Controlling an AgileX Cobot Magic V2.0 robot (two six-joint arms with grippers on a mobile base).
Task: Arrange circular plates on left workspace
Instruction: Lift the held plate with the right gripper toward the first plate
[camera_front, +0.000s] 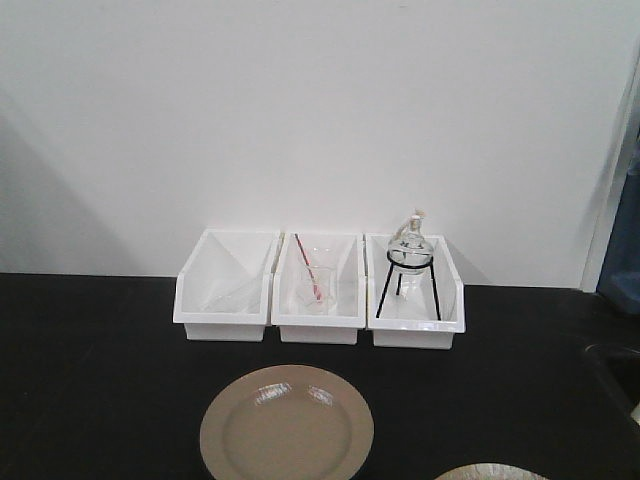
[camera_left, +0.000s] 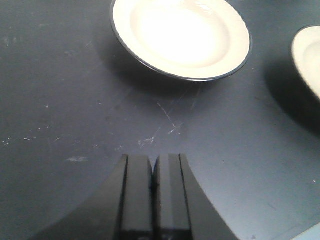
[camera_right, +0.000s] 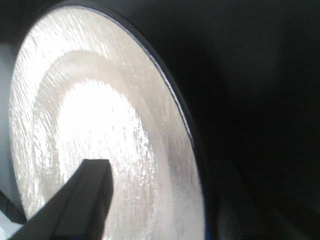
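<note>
We see one round, shallow, glossy tan plate (camera_front: 287, 423) with a thin dark rim lying flat on the matte black countertop (camera_front: 90, 380). It sits in front of the middle of three white rectangular plastic bins (camera_front: 320, 300), which stand side by side against the white wall. The middle bin holds a clear glass beaker (camera_front: 316, 285) with a red-striped rod. The right bin holds a round clear glass flask (camera_front: 411, 248) on a black wire tripod stand. The left bin holds clear glassware we cannot identify.

In the left wrist view the left gripper (camera_left: 152, 162) hovers over bare countertop near this plate. Its two black fingers are pressed together with nothing between them.

A second matching tan plate (camera_left: 307, 57) shows at the right edge of that view, apart from the first and casting a broad shadow on the counter. The right gripper (camera_right: 155, 175) grips this second plate: it fills the right wrist view, steeply tilted, with one black finger (camera_right: 87, 200) lying on its glossy face. A dark shape sits behind the rim — too dim to make out. A recessed black sink basin (camera_front: 615, 365) lies at the counter's right edge.
</note>
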